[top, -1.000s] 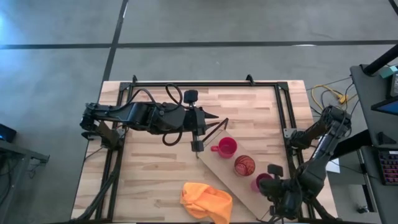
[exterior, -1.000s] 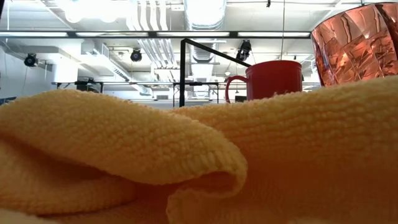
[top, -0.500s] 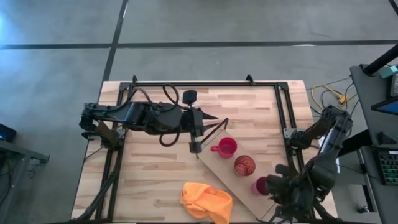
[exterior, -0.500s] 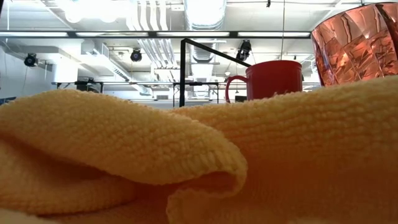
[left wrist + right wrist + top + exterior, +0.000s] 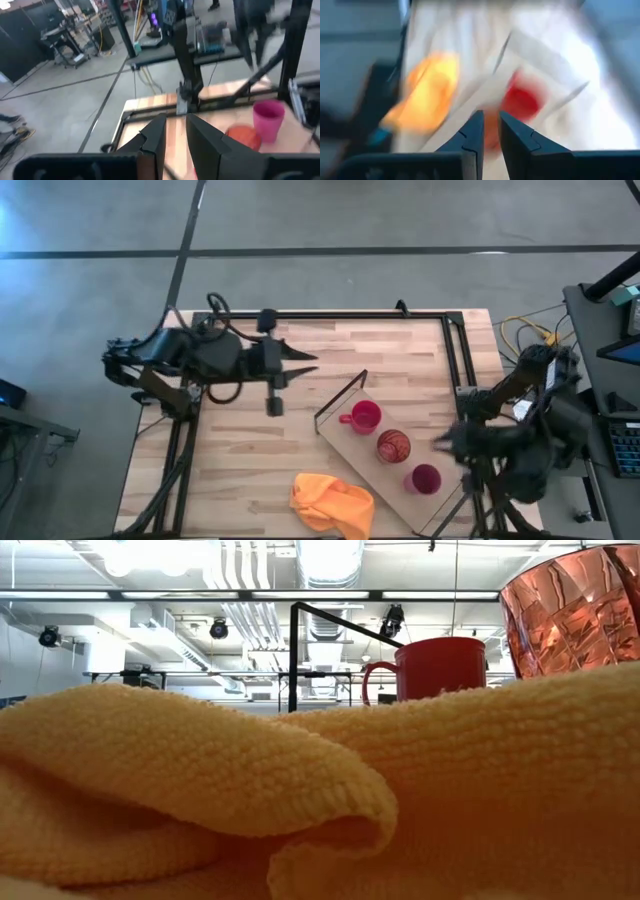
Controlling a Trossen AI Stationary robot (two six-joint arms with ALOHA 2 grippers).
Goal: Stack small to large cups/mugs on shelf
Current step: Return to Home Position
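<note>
Three cups stand in a row on the light plywood shelf board [image 5: 352,442], which lies slanted on the table. They are a red mug [image 5: 365,417] with its handle to the left, an orange patterned tumbler [image 5: 392,446] and a magenta cup [image 5: 425,479]. My left gripper [image 5: 312,358] is part open and empty, left of and beyond the shelf. My right gripper [image 5: 445,442] is part open and empty, right of the tumbler near the table's right edge. The low view shows the mug [image 5: 440,668] and the tumbler [image 5: 575,605] behind the cloth.
A yellow-orange cloth [image 5: 330,505] lies crumpled at the table's near edge, just left of the shelf, and fills the low view [image 5: 300,800]. The shelf's black wire frame [image 5: 340,395] stands up at its far-left end. A black metal frame [image 5: 455,350] runs around the tabletop.
My left gripper has drawn back from the shelf's far-left end toward the table's left and far edges. My right gripper has moved away from the magenta cup toward the right and far edges, turning. The three cups have stayed in place.
</note>
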